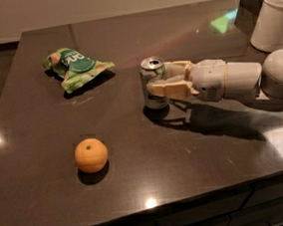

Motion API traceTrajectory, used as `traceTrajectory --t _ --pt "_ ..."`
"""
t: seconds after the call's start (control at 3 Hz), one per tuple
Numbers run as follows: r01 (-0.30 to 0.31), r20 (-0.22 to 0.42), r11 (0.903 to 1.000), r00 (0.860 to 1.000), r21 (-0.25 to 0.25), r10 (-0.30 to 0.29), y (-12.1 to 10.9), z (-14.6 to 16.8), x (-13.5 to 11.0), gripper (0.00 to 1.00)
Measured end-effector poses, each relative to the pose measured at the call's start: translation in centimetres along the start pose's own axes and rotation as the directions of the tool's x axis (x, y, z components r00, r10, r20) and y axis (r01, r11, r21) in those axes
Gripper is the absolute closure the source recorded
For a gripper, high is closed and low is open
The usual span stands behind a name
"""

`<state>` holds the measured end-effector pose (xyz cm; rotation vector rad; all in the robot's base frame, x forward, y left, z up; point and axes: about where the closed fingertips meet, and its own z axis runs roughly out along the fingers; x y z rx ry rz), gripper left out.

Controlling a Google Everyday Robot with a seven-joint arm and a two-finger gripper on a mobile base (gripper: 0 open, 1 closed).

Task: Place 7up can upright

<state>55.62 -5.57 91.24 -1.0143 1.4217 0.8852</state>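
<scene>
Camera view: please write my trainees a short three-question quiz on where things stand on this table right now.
1. True or false: the 7up can lies on its side on the table.
2. Which is nearest the table's front edge? A) orange B) green snack bag C) white container
3. Fill in: the gripper, reaching in from the view's right, is opening its jaws around the ____.
Key: 1 false, it stands upright; 2 A; 3 7up can.

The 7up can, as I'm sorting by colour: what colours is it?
Silver with green-and-white label, in the camera view; the tool's jaws are opening around the 7up can.
</scene>
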Motion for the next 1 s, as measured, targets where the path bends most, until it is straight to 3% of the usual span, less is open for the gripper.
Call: traceTrajectory --t 0.33,0.67,1.0 --pt "-0.009 0.039 0.9998 0.999 -0.016 0.01 0.13 0.02 0.27 0.11" --pt "-0.009 0.041 0.9997 0.999 -0.021 0.01 0.23 0.2 0.24 0.0" --pt "-0.009 0.041 0.9997 0.999 -0.021 0.01 0.24 0.2 0.24 0.0"
